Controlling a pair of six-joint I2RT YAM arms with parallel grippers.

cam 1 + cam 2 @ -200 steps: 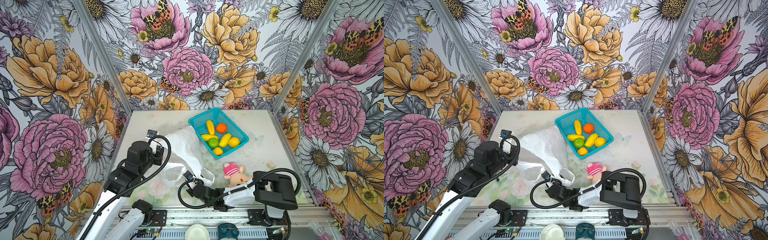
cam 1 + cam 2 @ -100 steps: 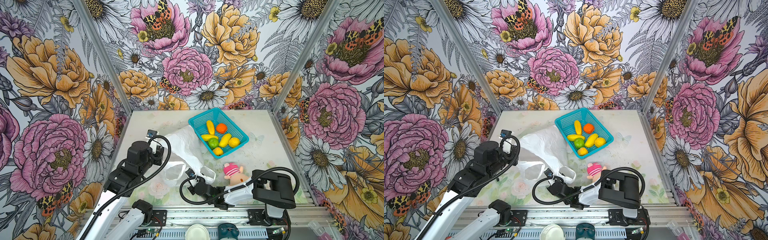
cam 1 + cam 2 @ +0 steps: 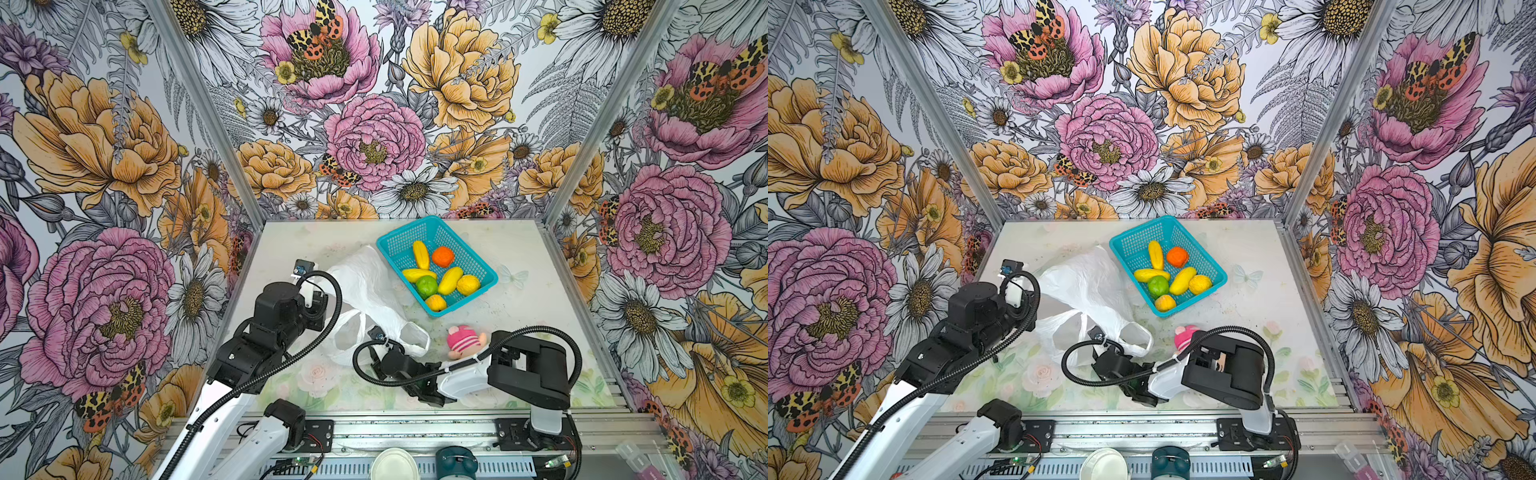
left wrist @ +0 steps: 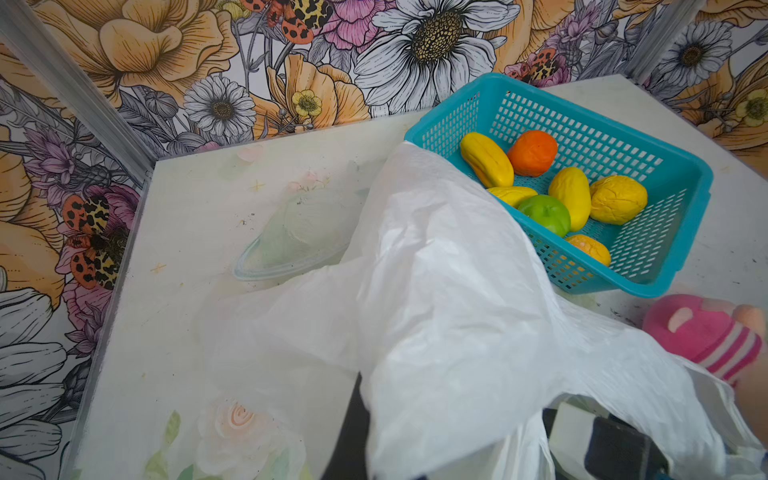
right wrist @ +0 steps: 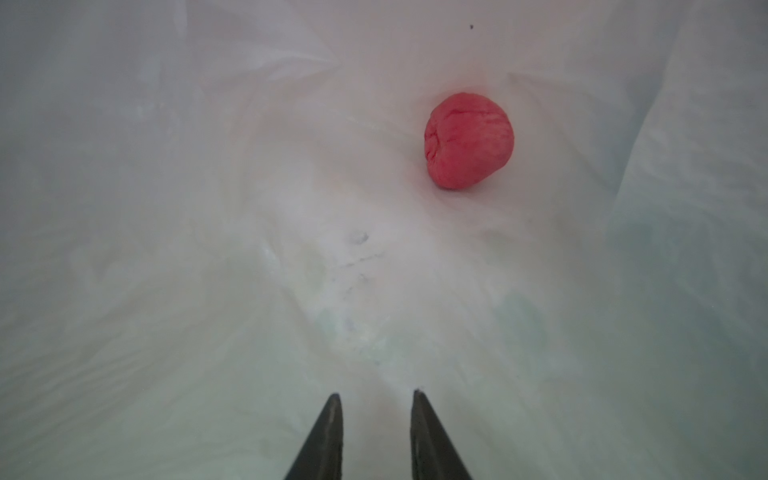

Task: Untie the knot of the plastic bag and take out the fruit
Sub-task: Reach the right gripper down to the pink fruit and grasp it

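Plastic bag (image 3: 365, 278): crumpled on the counter (image 3: 519, 324), against the teal basket (image 3: 405, 232); handle loops (image 3: 415, 337) are spread apart at its open mouth.
Left pincer (image 3: 319, 306): clenched; the bag's film is gathered at it and held raised, though the fingertips are hidden by plastic.
Right pincer (image 5: 375, 395): released, set inside the bag, nothing between its tips.
Red fruit (image 5: 468, 141): lying alone on the bag's inner floor, well ahead of the right pincer, untouched.
Other fruit (image 3: 451, 279): seven pieces, yellow, orange and green, are seen in the basket.
Plush doll (image 3: 463, 341): lying on the counter beside the right arm.
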